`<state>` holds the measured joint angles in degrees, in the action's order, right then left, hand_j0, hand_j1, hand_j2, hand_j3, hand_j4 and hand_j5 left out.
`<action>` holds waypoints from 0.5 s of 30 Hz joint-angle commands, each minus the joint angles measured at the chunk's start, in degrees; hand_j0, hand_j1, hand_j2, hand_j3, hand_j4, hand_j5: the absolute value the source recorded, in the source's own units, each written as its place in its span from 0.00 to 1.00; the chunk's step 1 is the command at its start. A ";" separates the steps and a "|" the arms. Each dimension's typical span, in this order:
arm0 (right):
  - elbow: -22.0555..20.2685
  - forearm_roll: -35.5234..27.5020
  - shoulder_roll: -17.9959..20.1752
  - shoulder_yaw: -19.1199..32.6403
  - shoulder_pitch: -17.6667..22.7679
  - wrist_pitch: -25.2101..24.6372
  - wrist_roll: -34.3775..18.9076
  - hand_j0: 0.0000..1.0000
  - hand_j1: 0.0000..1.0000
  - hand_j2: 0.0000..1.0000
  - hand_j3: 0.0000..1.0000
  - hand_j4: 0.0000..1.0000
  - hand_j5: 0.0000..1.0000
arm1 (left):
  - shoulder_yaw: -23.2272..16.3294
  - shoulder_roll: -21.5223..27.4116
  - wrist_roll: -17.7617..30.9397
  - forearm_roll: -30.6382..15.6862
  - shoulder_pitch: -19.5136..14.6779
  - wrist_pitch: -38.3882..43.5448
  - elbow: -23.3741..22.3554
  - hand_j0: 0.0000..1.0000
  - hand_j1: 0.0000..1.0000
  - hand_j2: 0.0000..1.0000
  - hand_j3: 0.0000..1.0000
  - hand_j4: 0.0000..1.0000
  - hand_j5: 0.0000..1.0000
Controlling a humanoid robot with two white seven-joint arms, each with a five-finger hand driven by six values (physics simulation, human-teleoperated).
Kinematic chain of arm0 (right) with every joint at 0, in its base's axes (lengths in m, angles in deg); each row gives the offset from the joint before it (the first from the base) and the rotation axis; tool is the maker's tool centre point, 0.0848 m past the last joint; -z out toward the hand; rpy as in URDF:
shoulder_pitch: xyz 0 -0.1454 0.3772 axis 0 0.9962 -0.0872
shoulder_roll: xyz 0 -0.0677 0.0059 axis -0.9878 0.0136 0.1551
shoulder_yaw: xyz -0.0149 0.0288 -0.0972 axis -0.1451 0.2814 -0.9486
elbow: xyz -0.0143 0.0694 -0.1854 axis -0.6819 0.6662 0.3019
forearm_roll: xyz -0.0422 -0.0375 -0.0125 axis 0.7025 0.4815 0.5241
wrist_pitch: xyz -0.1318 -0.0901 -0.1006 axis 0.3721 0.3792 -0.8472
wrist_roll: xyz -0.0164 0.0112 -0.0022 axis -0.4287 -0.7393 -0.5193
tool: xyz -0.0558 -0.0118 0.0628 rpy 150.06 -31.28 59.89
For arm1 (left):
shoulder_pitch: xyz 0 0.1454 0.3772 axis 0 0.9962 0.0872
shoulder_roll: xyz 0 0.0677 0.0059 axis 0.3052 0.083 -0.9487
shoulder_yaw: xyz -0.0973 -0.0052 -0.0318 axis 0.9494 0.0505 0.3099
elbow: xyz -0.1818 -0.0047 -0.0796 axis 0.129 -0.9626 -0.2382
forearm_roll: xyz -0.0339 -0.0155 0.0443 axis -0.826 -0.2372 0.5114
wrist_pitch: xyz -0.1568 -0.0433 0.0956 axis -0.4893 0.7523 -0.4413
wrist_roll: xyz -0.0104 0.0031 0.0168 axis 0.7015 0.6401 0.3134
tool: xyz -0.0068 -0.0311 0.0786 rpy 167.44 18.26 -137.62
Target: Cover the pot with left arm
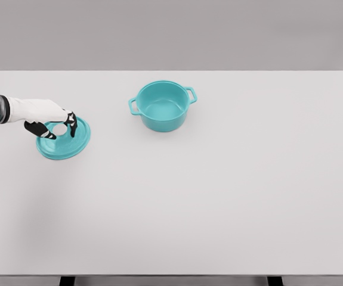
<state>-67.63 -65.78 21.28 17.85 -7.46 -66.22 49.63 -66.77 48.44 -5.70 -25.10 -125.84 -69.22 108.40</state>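
Lid (64,140) on the table (219,196): left robot hand (55,122) fingers curled around its white knob (59,128).

Between the teal lid (64,138) at the left and the open pot (162,106) farther back, the white table (231,190) lies bare, so a hand could pass straight across. The pot's two side handles jut out at its rim. The left hand (51,119) sits over the lid's white knob (59,128), fingers seemingly around it. Right of the pot and along the near edge there is wide free room.
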 commanded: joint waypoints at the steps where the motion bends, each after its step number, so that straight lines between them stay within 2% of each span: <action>1: 0.06 -0.02 0.01 -0.01 0.00 0.01 -0.02 1.00 1.00 1.00 1.00 1.00 1.00 | -0.25 0.03 0.44 0.61 0.00 -0.60 0.07 0.44 0.44 0.44 0.44 0.44 0.44; 6: 0.06 -0.02 0.01 -0.01 0.00 0.01 -0.02 1.00 1.00 1.00 1.00 1.00 1.00 | -0.25 0.12 0.44 0.61 -0.09 -0.60 0.16 0.35 0.35 0.35 0.35 0.35 0.35; 15: 0.06 -0.02 0.01 -0.01 0.00 0.01 -0.02 1.00 1.00 1.00 1.00 1.00 1.00 | -0.25 0.29 0.44 0.34 -1.58 -0.60 0.42 0.35 0.35 0.35 0.35 0.35 0.35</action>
<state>-67.63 -65.78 21.28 17.86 -7.55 -66.22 49.63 -67.28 48.67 -5.36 -23.75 -128.04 -70.40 108.70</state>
